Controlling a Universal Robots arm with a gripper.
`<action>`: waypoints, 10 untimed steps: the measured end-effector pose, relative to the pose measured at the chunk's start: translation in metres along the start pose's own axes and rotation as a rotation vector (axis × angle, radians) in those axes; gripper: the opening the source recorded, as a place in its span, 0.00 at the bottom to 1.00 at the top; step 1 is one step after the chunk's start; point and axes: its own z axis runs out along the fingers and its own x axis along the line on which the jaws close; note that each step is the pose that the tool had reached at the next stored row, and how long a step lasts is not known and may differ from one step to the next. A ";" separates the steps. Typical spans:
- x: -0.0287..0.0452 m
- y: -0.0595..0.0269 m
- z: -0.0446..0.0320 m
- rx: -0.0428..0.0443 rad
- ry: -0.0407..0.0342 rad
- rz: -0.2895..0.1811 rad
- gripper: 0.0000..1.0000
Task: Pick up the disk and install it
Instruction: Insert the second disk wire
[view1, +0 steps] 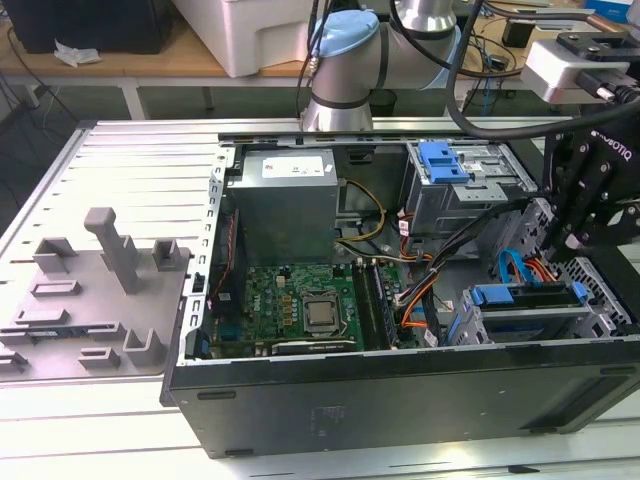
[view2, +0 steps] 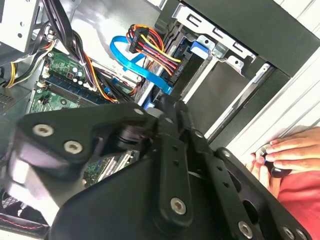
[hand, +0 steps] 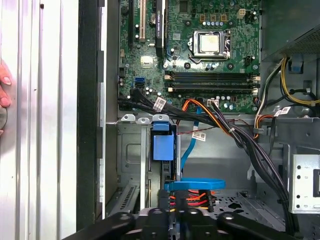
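Note:
The disk (view1: 530, 322), silver with a blue bracket (view1: 505, 295), sits edge-up in the drive cage at the front corner of the open computer case, on the exterior view's right. In the first wrist view its blue bracket tab (hand: 163, 146) stands in the cage slot. My black gripper (view1: 562, 245) hangs just above and behind the disk, clear of the blue data cable (hand: 192, 184) and the red and orange power wires. Its fingers look shut with nothing between them, in both wrist views (hand: 175, 214) (view2: 167, 102).
Inside the case are the motherboard (view1: 300, 300), a grey power-supply box (view1: 285, 195) and a metal cage with a blue latch (view1: 445, 160). A grey fixture plate (view1: 90, 300) lies on the exterior view's left. A person's hand (view2: 290, 150) rests beside the case.

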 end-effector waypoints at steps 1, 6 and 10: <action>0.0000 0.0000 0.0000 0.0000 0.0000 0.000 0.11; 0.0000 0.0000 0.0000 0.0000 0.0000 0.000 0.11; 0.0000 0.0000 0.0000 0.0000 0.0003 0.000 0.11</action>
